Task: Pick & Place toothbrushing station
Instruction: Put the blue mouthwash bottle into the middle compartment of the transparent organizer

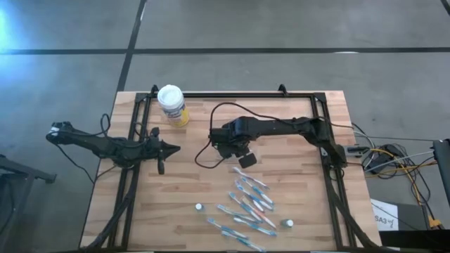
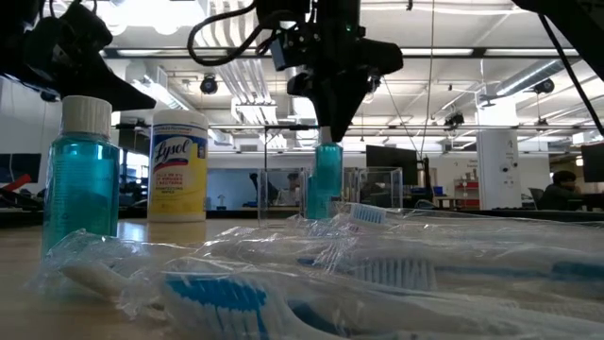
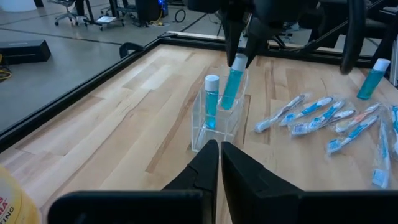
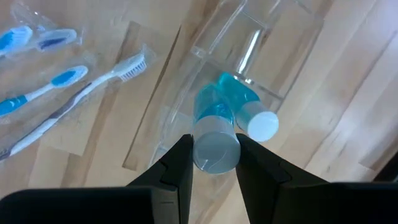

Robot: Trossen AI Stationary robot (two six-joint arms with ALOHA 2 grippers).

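A clear plastic holder (image 3: 214,124) stands on the wooden table at mid-table. One small blue bottle with a white cap (image 3: 211,99) stands upright in it. My right gripper (image 4: 214,152) is above the holder, shut on a second blue bottle (image 3: 231,87). Two more white-capped bottles (image 1: 199,207) (image 1: 287,223) stand near the front edge. Several wrapped blue-and-white toothbrushes (image 1: 249,204) lie between them. My left gripper (image 3: 219,165) is shut and empty, left of the holder (image 1: 169,149). My right gripper pinches the bottle's white cap (image 4: 216,149) between its two fingers, one on each side. The fingers (image 3: 239,43) come from above, pointing down. The bottle hangs tilted below them, its lower end inside the clear holder beside the other bottle (image 4: 261,124).
A yellow canister with a white lid (image 1: 172,104) stands at the far edge, left of centre. A black frame (image 1: 232,95) runs around the table's work area. Bare wood lies between my left gripper and the holder.
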